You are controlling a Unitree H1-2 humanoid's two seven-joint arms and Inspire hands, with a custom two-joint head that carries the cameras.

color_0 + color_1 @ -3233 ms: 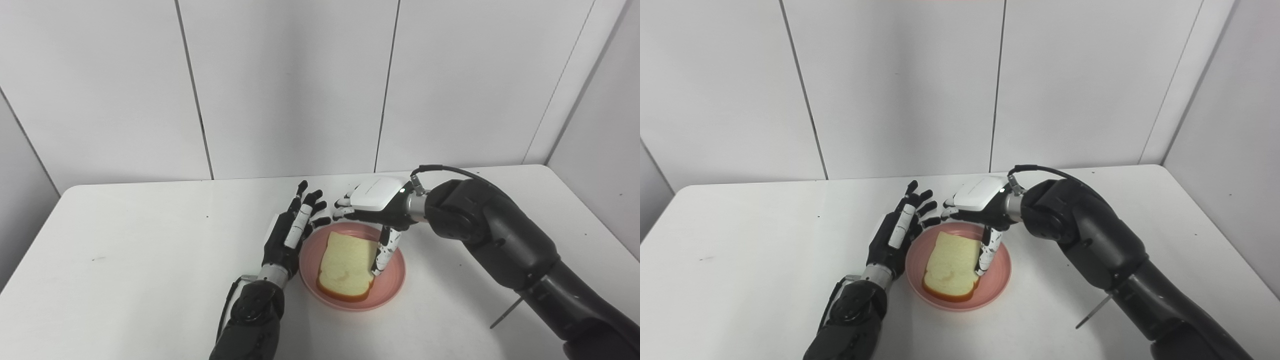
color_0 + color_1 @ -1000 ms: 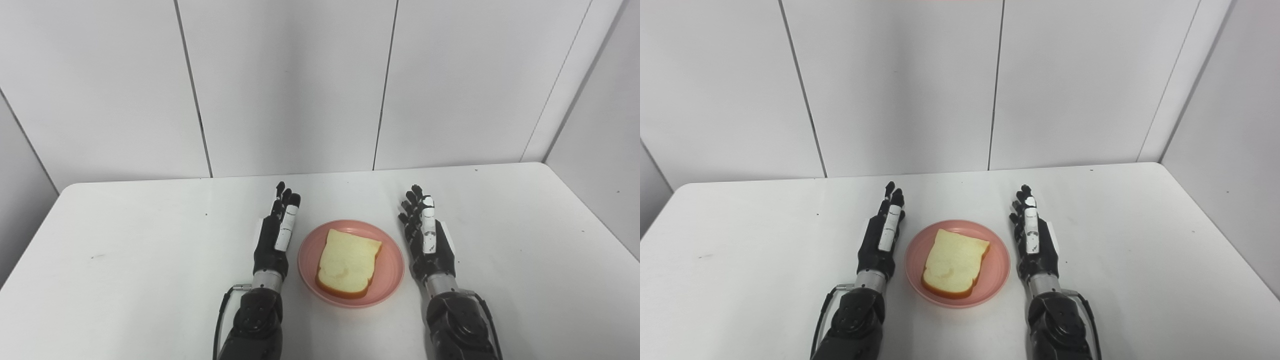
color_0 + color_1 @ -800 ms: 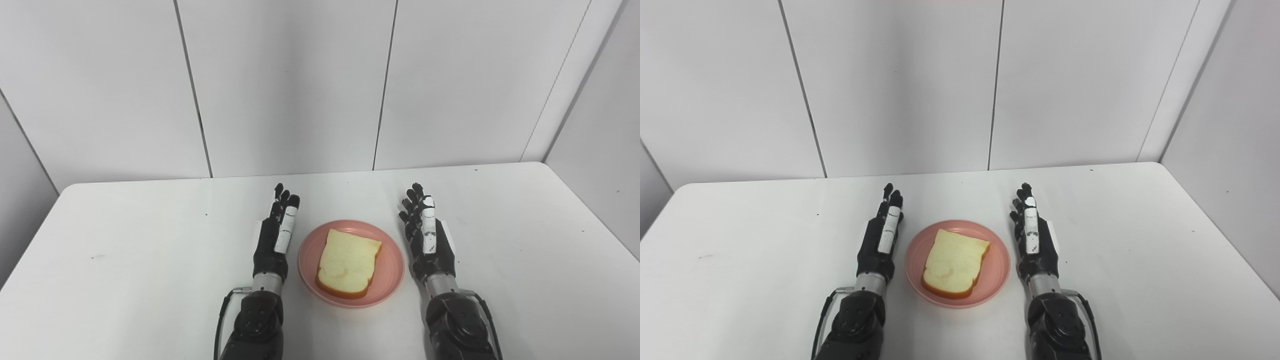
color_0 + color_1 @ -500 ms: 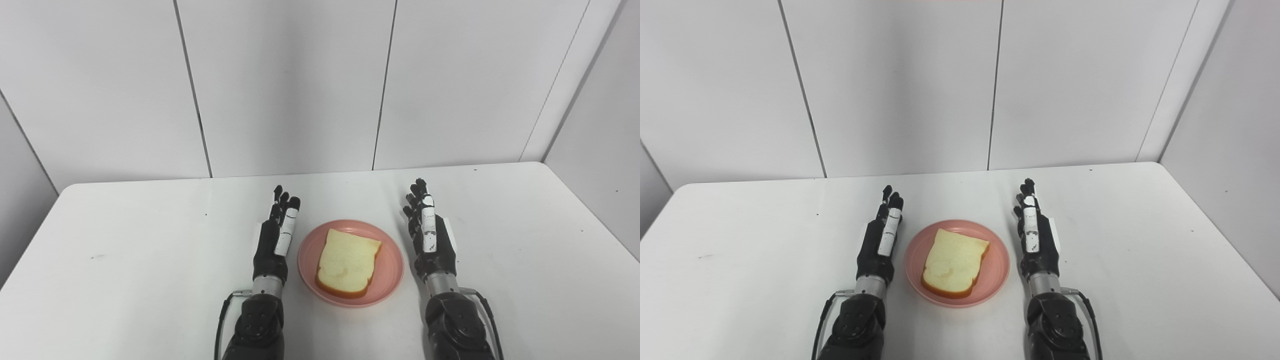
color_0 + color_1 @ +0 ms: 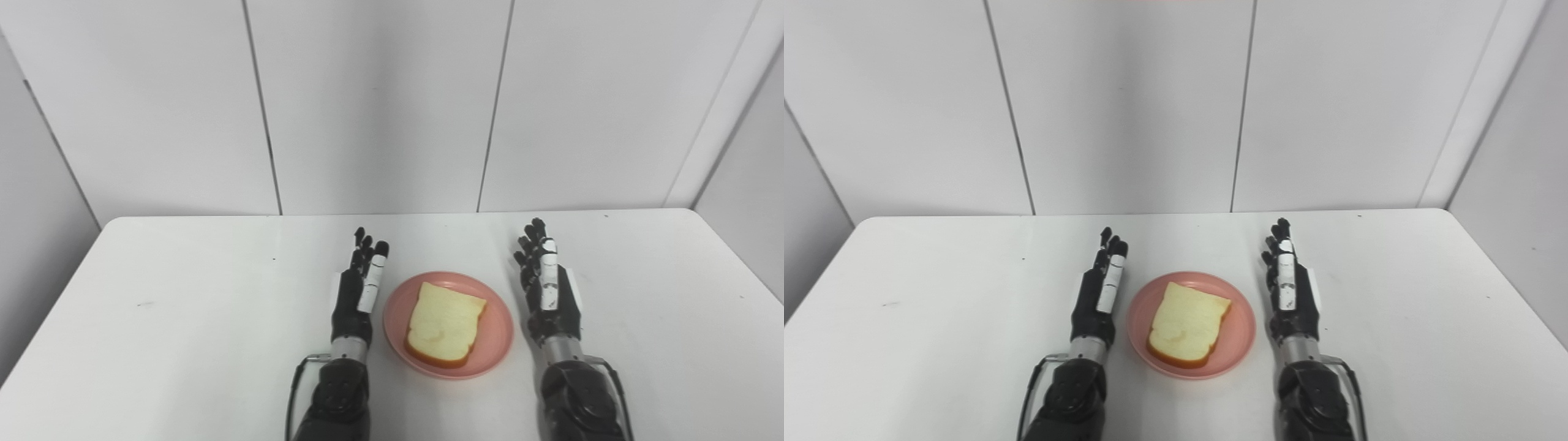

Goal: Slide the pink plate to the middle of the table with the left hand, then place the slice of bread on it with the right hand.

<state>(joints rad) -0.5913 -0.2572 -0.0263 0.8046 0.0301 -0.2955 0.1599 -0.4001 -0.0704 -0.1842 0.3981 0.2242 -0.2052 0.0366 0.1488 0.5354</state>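
Fingers [image 5: 365, 257] of left hand [image 5: 355, 294] straight, held close together, pinching nothing, pointing toward far wall; fingers [image 5: 534, 242] of right hand [image 5: 551, 294] same, empty. Both hands edge-up over table [image 5: 184, 294], one each side of pink plate [image 5: 499, 318], neither touching it. Slice of bread [image 5: 444, 323] lies flat on plate, near table middle, between hands

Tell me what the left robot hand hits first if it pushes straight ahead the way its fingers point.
Nothing on the table, it seems. The left robot hand points toward the back wall, passing beside the pink plate rather than into it. The wall would likely come first, though depth is hard to judge.
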